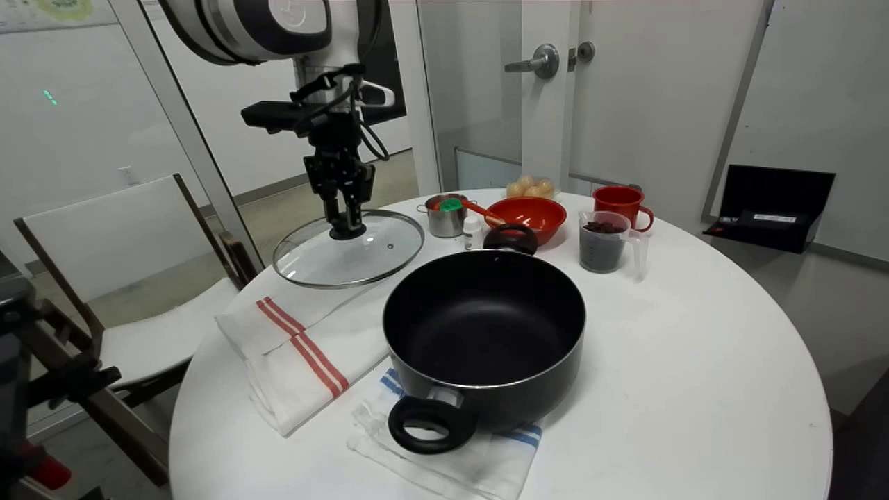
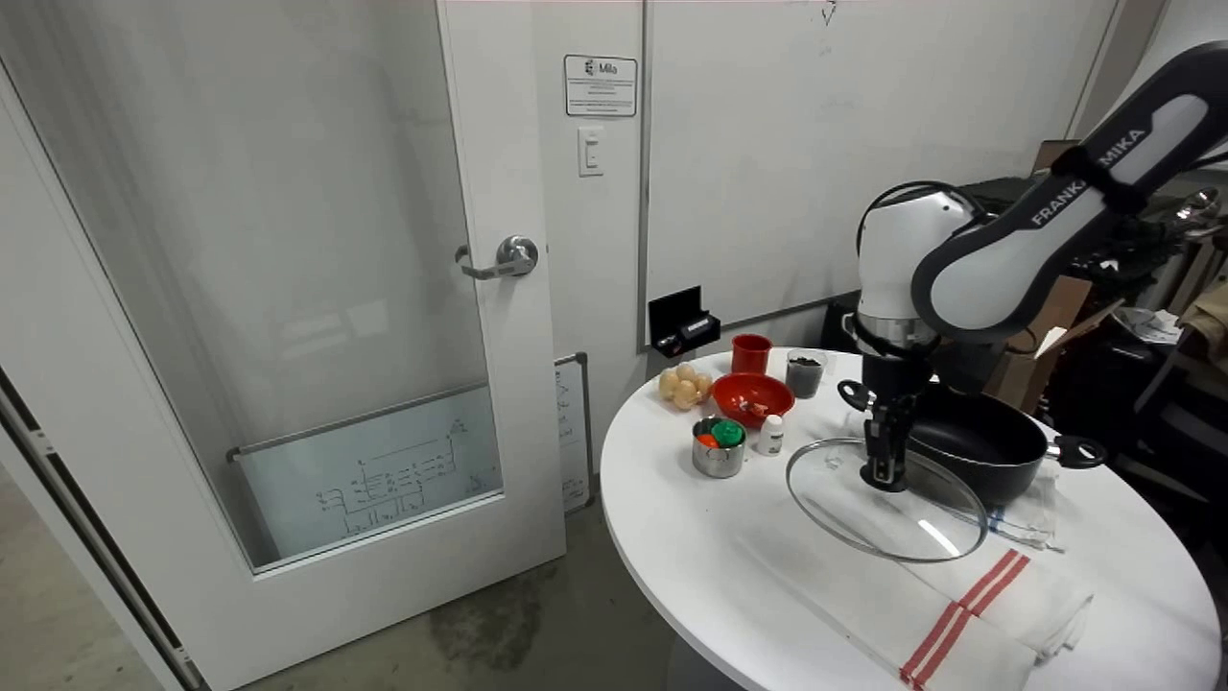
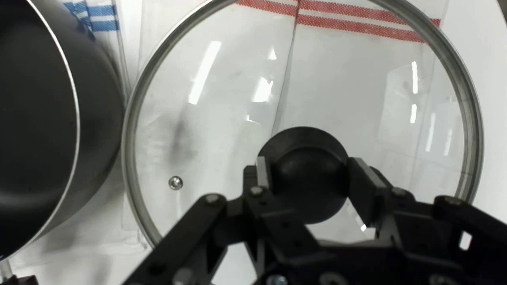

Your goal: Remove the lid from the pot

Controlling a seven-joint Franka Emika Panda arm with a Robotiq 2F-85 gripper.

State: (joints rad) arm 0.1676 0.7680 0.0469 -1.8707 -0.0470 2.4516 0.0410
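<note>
Off came the verdict at once: in an exterior view the pot (image 1: pixel 484 326) sat uncovered on the blue-striped towel (image 1: pixel 458 479), its dark inside in full sight, while the glass lid (image 1: pixel 364 255) was away to the side, over by the red-striped towel (image 1: pixel 305 368). And there was the gripper (image 1: pixel 344 221), pointing straight down and pinching the black knob (image 1: pixel 347 232)! The lid seemed to reach past the border of the table (image 1: pixel 694 382) from there, a hint that it hung in the air. In an exterior view, with the red bowl (image 2: pixel 741 386) and a small metal container (image 2: pixel 720 464) near the edge, the lid's rim crossed in front of the pot; whether any of it touched cloth could not be told. Then the wrist view, the closest look of all: fingers (image 3: pixel 263 174) pressed against the knob from both sides, the lid just beside the pot's wall, and none of it over the opening. The removal itself looked done; what was left, most likely, was setting the lid down and letting go of the knob.
</note>
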